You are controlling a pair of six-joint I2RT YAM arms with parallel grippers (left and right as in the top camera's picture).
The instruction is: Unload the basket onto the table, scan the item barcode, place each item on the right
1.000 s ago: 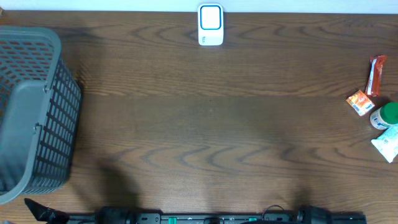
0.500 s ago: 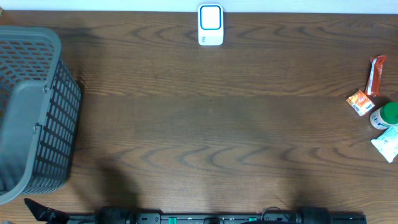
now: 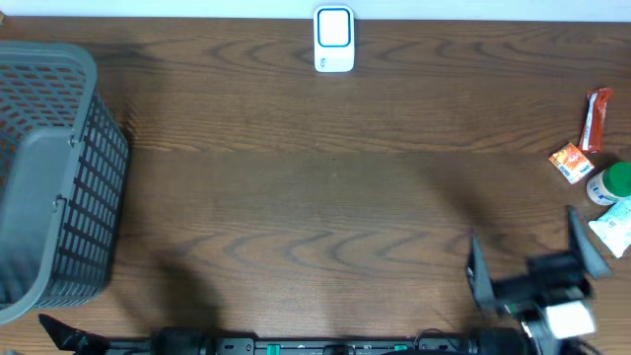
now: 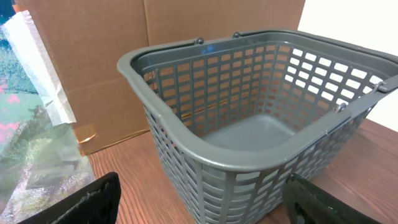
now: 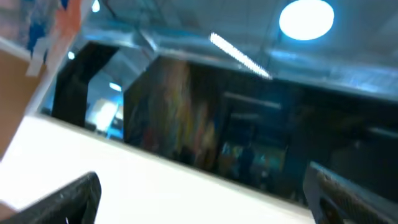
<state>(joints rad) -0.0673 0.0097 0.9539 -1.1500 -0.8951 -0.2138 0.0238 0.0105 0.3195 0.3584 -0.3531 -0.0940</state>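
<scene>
4 small items crowd the right edge of the table (image 3: 325,197): a red packet (image 3: 597,118), an orange box (image 3: 569,161), a green-capped bottle (image 3: 613,182) and a white pouch (image 3: 615,229), with the right gripper (image 3: 529,261) near them, jaws wide and empty; the left gripper (image 4: 199,208), also open and empty, faces the basket (image 3: 59,168). A clean pick would likely take 1 piece across its narrow side, leaving its barcode uncovered for the scanner (image 3: 334,39) at the far edge. Bare wood between them gives free passage, but the neighbours sit tight together and the edge is close.
</scene>
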